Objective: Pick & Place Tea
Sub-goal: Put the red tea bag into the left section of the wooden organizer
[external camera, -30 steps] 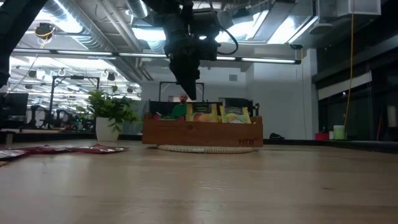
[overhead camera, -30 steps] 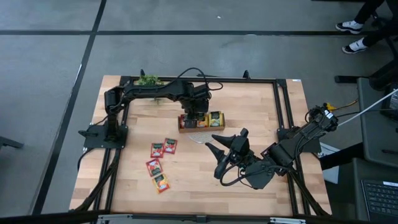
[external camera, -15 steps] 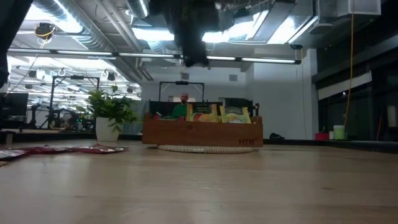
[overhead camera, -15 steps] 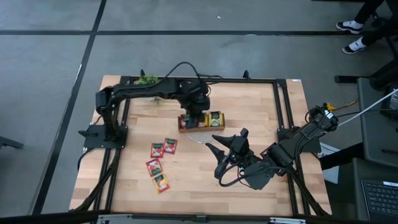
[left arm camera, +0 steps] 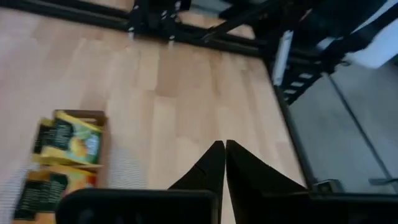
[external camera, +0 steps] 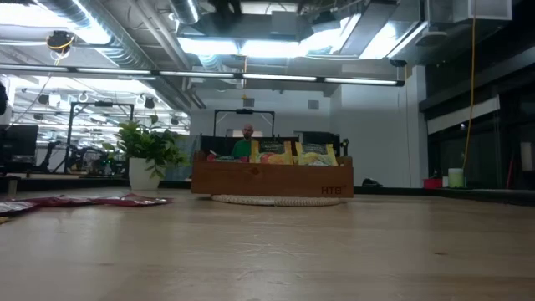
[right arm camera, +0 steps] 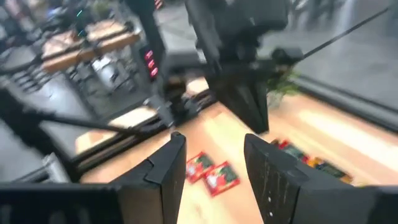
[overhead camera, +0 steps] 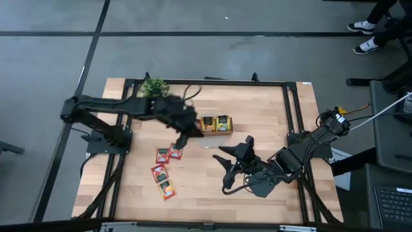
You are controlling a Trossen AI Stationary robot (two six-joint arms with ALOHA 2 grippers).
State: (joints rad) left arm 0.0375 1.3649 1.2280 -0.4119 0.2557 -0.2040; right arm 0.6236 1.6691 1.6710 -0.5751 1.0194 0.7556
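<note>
Several red and orange tea sachets lie flat on the table near its left side; they show as a low strip in the low view and past the right fingers. More yellow-green and orange sachets stand in the brown wooden tray, also seen in the left wrist view. My left gripper hangs shut and empty between the tray's left end and the loose sachets, its fingers together. My right gripper waits open on the near side of the tray, fingers apart.
A small potted plant stands at the far edge, left of the tray. A pale woven mat lies under the tray. A black frame runs around the table. Bare wood lies at the near left.
My left gripper rose from just above the tray's left compartment, left the low view upward, then swung toward the table's left and near side, ending between the tray and the loose sachets. The tray and all sachets stayed where they were.
</note>
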